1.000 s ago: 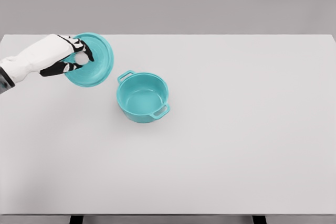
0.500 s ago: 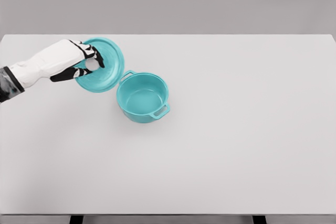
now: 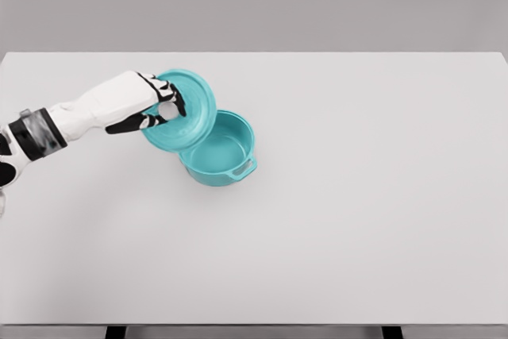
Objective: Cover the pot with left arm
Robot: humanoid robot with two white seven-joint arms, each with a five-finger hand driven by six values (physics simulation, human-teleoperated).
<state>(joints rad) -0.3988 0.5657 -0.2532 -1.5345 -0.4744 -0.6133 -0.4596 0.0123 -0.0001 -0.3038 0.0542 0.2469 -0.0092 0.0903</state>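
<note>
Motion since a second ago has all been rightward: the left hand (image 3: 151, 105), whose white arm enters from the left edge, has carried the teal lid (image 3: 182, 110) from a spot well left of the pot to where its right rim now overlaps the pot's left rim, hiding the rear-left handle that showed before. Its fingers are clenched around the lid's knob, gripping it, and the lid is tilted, its top face turned toward the camera and up-left, its lower edge hanging over the pot's near-left wall. Next to the right, the teal pot (image 3: 222, 152) stands upright where it was in the earlier pictures, mouth open upward and mostly uncovered, its remaining handle (image 3: 243, 169) pointing to the lower right, so the line through its handles runs from upper left to lower right. It sits left of the middle of the white table (image 3: 373, 196), with broad bare surface stretching right to the far edge and forward to the near edge.
</note>
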